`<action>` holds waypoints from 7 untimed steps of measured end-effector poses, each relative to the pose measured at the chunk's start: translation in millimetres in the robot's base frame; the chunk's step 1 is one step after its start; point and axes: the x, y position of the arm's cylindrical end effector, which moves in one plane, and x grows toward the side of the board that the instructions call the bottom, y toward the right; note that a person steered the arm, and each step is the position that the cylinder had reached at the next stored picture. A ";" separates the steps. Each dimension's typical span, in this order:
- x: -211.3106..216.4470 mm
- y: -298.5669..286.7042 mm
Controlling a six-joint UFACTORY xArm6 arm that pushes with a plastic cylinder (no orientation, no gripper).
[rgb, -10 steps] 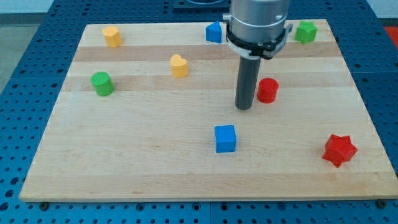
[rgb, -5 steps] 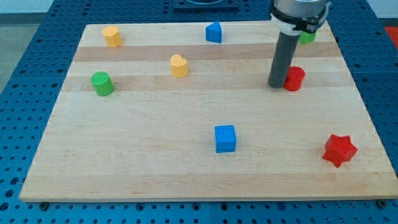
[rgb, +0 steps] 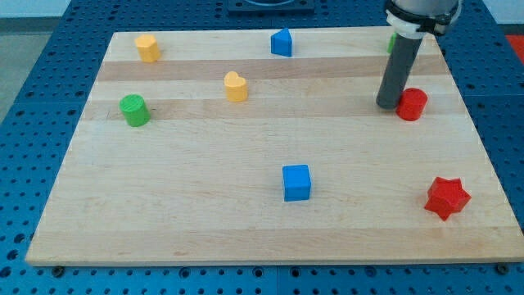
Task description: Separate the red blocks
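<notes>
A red cylinder (rgb: 413, 104) stands at the view's right, in the upper half of the wooden board (rgb: 205, 213). My tip (rgb: 387, 105) touches its left side. A red star (rgb: 447, 197) lies near the board's lower right corner, well below the cylinder. The rod rises from the tip toward the view's top right.
A blue cube (rgb: 296, 182) lies at centre bottom. A blue block (rgb: 282, 42) is at top centre. A yellow block (rgb: 236, 86) and a yellow block (rgb: 147, 47) are upper left. A green cylinder (rgb: 134, 110) is at left. A green block (rgb: 392, 41) is mostly hidden behind the rod.
My tip has moved right and slightly up, pushing the red cylinder to the right and away from the board's middle. The other blocks have not moved.
</notes>
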 end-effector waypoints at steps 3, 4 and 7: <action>0.0 2.5; 16.4 -33.3; 111.1 -69.6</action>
